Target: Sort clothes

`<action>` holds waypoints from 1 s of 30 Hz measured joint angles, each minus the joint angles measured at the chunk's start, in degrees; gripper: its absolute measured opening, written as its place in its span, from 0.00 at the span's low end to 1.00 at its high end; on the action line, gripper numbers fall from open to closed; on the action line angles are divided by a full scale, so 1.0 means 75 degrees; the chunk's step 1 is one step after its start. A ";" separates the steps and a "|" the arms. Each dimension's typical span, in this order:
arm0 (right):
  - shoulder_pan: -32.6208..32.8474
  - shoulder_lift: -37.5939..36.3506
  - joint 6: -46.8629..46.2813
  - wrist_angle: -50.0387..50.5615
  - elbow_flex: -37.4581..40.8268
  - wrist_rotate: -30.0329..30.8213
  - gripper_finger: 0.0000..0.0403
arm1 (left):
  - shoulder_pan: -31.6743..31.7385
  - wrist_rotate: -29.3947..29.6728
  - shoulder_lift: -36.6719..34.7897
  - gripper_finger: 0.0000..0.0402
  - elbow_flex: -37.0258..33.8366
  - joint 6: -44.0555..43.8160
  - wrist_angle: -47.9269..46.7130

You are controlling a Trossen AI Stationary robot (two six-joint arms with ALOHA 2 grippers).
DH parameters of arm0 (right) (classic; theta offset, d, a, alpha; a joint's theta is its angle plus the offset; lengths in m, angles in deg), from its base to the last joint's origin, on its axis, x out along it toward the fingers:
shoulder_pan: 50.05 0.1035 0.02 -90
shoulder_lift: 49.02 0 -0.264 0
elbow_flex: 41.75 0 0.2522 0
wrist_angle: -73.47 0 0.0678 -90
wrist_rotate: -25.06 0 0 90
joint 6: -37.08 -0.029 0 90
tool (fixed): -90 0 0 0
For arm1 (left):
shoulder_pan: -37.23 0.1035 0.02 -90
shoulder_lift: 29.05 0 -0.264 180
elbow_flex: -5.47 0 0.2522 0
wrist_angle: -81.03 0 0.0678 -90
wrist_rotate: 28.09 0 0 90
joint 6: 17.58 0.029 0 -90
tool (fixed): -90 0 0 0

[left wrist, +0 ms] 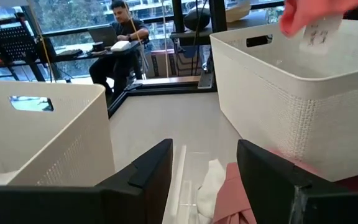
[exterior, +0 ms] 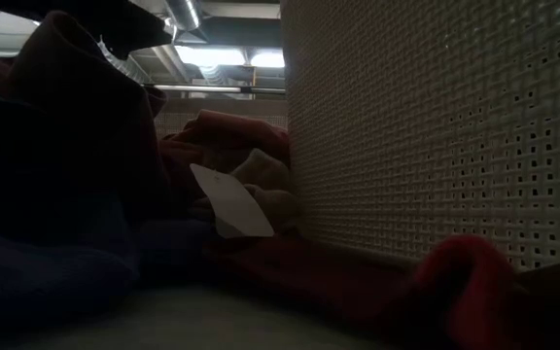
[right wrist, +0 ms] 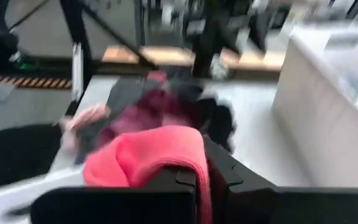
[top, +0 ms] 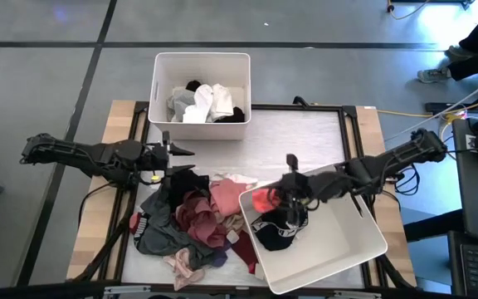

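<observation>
**tinkerbot:** Looking at the clothes (top: 191, 223), they're a loose heap of small floppy garments on the table left of the near bin, maroon, pink, black, grey. I'd guess light, limp and clingy, so pinching a raised fold on top should beat scooping from below, or you drag neighbours along.

**gripfan:** Agreed. The right gripper (top: 282, 198) is clamped tight on a coral-red garment (right wrist: 148, 155), hanging at the rim of the near bin (top: 363, 249), which already has a black piece inside. It's draped over the fingers, so I'd expect it to cling a bit on release.

**tinkerbot:** The left gripper (top: 181, 150) stands spread and empty, between the heap and the far bin (top: 160, 87) with its whites and greys.
</observation>
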 joint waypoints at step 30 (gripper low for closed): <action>0.0170 0.0509 -0.4252 0.6108 -0.1563 -0.0626 0.70 | 0.0000 0.0000 0.0134 0.42 0.0000 -0.0168 -0.0319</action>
